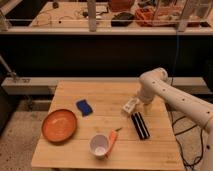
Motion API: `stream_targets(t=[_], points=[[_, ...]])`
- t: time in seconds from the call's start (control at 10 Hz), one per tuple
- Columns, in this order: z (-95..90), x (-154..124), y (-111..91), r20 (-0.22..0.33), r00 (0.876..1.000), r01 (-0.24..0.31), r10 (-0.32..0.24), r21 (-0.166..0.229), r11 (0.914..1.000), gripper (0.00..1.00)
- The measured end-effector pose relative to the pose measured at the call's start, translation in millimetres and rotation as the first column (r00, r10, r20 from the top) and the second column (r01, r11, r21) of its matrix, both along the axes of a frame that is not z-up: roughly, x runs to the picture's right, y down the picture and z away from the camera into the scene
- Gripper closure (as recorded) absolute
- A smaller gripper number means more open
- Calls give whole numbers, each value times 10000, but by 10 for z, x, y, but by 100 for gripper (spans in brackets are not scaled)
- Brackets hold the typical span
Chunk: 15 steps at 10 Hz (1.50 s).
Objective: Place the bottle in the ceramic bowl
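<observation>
Our hand (pixel 142 103) hangs touching or just beside the white bottle (pixel 130 105), which lies slantwise on the tabletop (pixel 102 96) (grip state: we cannot tell). The orange ceramic bowl (pixel 59 126) sits well apart, at the opposite end.

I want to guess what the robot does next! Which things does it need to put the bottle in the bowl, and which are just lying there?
For the job: white bottle, at picture right; orange ceramic bowl, at picture left; gripper, close beside the bottle.
Just lying about: blue pad; white cup; orange thing by the cup; black bar.
</observation>
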<state>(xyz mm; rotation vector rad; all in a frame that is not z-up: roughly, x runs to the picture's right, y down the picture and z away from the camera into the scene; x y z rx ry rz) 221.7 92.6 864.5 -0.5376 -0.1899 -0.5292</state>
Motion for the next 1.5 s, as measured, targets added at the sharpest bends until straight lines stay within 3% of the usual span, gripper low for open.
stream_targets(t=[0.4,1.3,1.4,1.5], points=[[78,-140,72,93,9998,192,-191,-111,9998,20],[100,-174,186,56,9997,224,-222,-284,9993,21],[91,-186,182,63,9997,240,-239,-287,9993,25],[82,-227,171,82,9996,272,-270,-285,9992,37]])
